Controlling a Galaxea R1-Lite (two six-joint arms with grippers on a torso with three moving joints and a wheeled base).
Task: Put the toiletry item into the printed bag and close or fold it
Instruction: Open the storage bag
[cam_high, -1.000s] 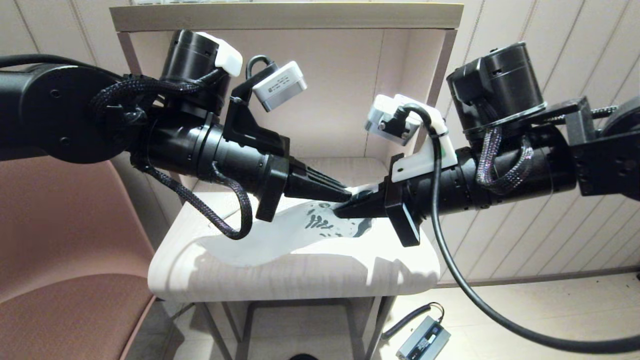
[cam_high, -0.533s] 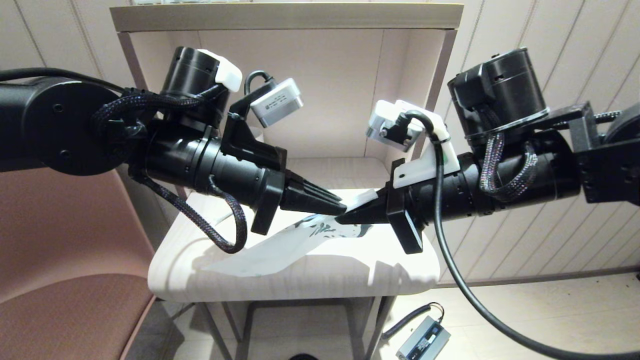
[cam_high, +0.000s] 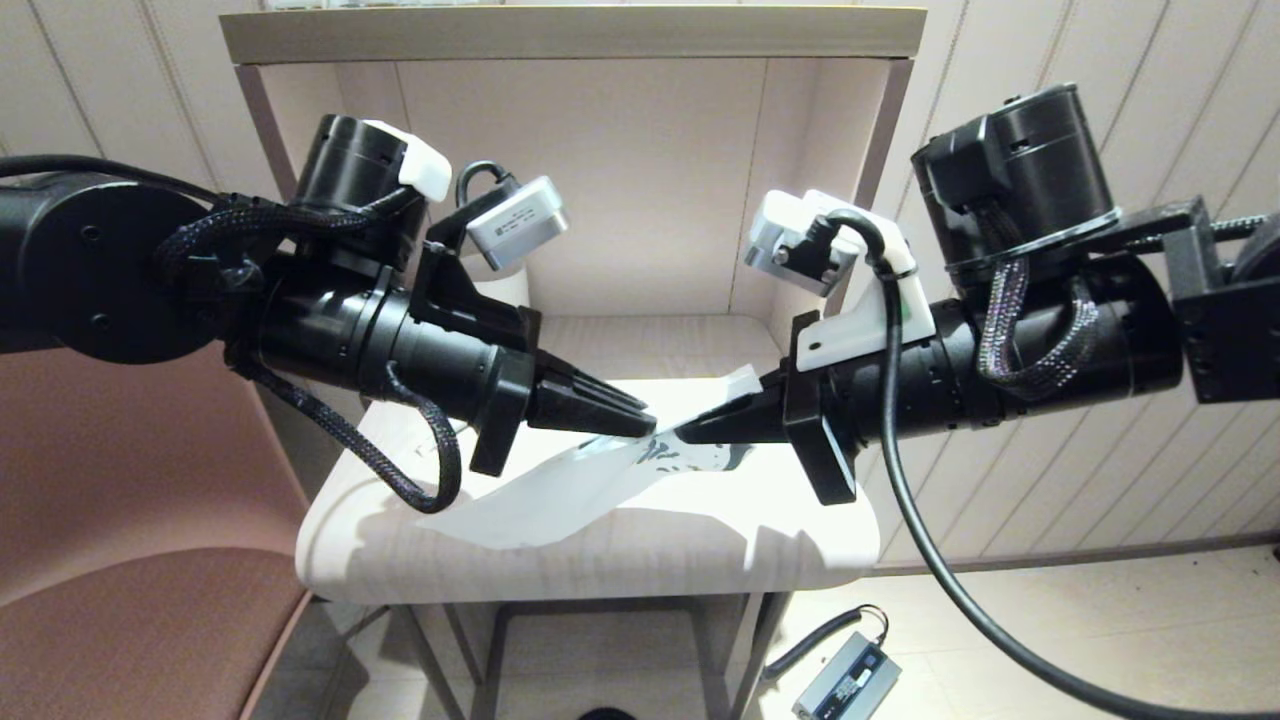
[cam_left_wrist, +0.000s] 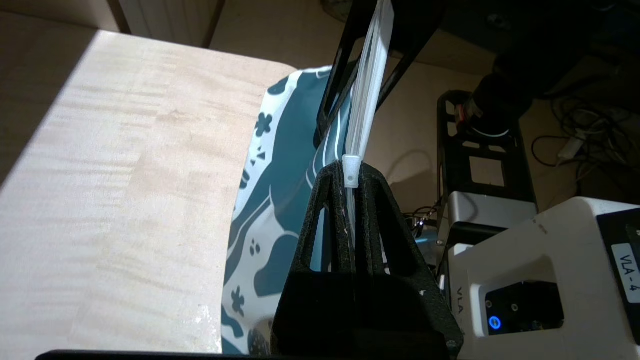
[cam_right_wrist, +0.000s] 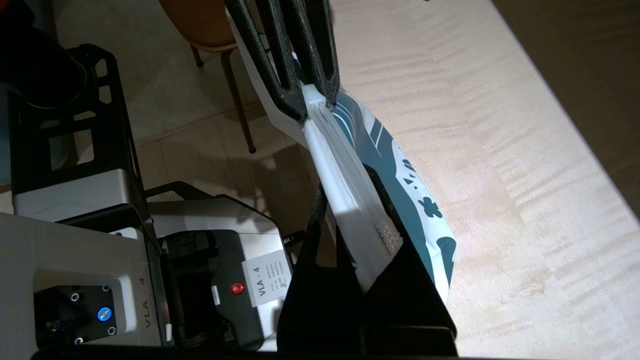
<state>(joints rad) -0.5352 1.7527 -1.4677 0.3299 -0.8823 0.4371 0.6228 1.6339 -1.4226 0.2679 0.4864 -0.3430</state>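
Observation:
The printed bag (cam_high: 560, 490) is white with dark blue leaf prints and hangs tilted above the table, its lower corner near the tabletop. Both grippers pinch its zip-strip edge (cam_left_wrist: 370, 90) from opposite sides. My left gripper (cam_high: 640, 428) is shut on the strip, and a small white slider (cam_left_wrist: 351, 172) sits at its fingertips. My right gripper (cam_high: 690, 434) is shut on the same edge a short way along, with the strip running into its jaws (cam_right_wrist: 350, 210). The bag's printed side (cam_right_wrist: 400, 170) faces my wrist cameras. The toiletry item is not visible.
The pale wooden table (cam_high: 600, 560) stands inside a shelf niche with a back wall and side walls. A brown chair (cam_high: 120, 560) is at the left. A power adapter (cam_high: 845, 685) lies on the floor at the lower right.
My left gripper has drawn back to the left along the zip strip, opening a short gap to the right gripper. The bag still hangs tilted above the table.

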